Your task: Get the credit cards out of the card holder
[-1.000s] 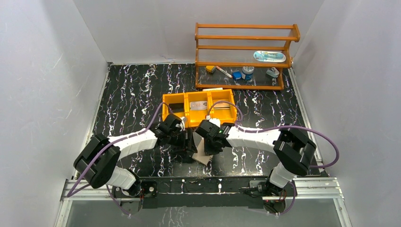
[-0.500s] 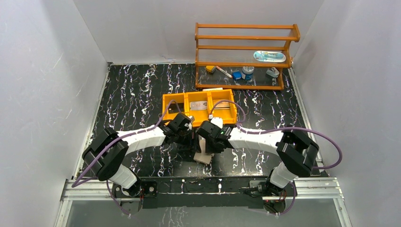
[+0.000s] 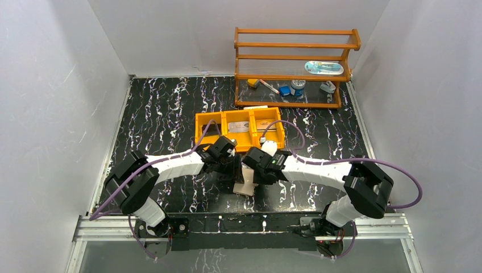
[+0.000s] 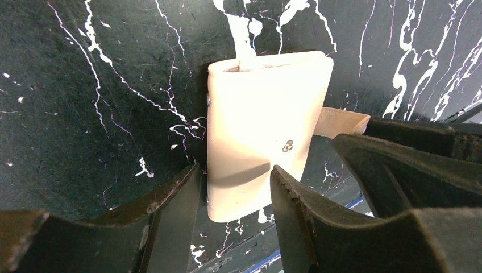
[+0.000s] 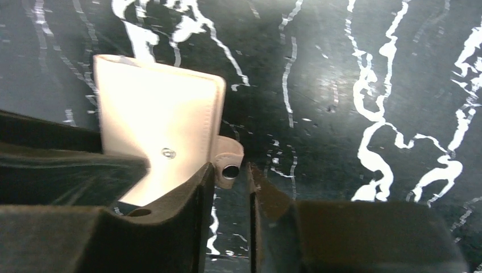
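The card holder (image 3: 245, 183) lies folded shut on the black marbled table, a tan wallet with a snap stud on its face. The credit cards are hidden. In the left wrist view my left gripper (image 4: 236, 170) is open and straddles the near end of the holder (image 4: 256, 119), its fingers close beside it. In the right wrist view my right gripper (image 5: 231, 166) is open only a little. The holder's side tab (image 5: 230, 156) sits between its fingertips, with a thin gap on the right. Both grippers meet over the holder in the top view, the left (image 3: 235, 169) and the right (image 3: 253, 174).
An orange three-compartment tray (image 3: 200, 126) stands just behind the grippers. A wooden shelf rack (image 3: 295, 68) with small items is at the back right. White walls enclose the table on three sides. The metal rail (image 3: 244, 224) with the arm bases runs along the near edge.
Both arms have shifted right and closed in over the holder. The left jaws have narrowed around it. The right jaws have widened slightly at the tab.
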You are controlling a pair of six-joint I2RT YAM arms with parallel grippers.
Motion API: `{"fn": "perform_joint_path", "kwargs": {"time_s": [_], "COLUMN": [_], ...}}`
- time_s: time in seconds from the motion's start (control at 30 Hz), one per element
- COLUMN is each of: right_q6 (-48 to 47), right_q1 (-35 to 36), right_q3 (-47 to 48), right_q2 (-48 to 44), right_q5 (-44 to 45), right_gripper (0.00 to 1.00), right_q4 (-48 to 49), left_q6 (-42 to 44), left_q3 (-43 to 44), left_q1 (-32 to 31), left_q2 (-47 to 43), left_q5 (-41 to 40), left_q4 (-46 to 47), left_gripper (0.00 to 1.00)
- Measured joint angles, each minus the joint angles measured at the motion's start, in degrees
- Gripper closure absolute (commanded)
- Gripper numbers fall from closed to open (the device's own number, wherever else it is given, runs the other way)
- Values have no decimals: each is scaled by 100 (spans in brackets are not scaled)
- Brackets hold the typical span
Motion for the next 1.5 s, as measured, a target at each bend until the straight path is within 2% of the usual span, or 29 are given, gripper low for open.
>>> {"fn": "perform_joint_path", "kwargs": {"time_s": [0.13, 0.37, 0.7, 0.77, 1.03, 1.17, 1.3, 1.5], "right_q6": [149, 155, 87, 81, 46, 46, 0, -433], "right_q1": [-2, -149, -533, -592, -651, -654, -656, -658], "right_q3": [-151, -291, -629, -721, -798, -881, -879, -791], "right_q2": [-9, -72, -162, -212, -448, -575, -772, -1303], "right_q5": [111, 83, -337, -450, -734, -817, -844, -1038], "right_gripper": [60, 60, 78, 84, 93, 97, 99, 100], "right_q4": [-146, -11, 507, 566, 721, 800, 798, 968], "left_q6": [-20, 2, 26, 28, 24, 13, -11, -247], "left_q3": [9, 31, 57, 63, 74, 72, 39, 13], "left_q1": [-22, -50, -59, -66, -92, -105, -120, -118], "left_q2": [0, -2, 4, 4, -13, -74, -345, -1493], "left_q5": [-46, -79, -87, -94, -166, -299, -761, -1792], "left_q4": [-15, -42, -76, -85, -131, -216, -592, -1331], "left_gripper": [52, 52, 52, 52, 52, 48, 41, 28]}}
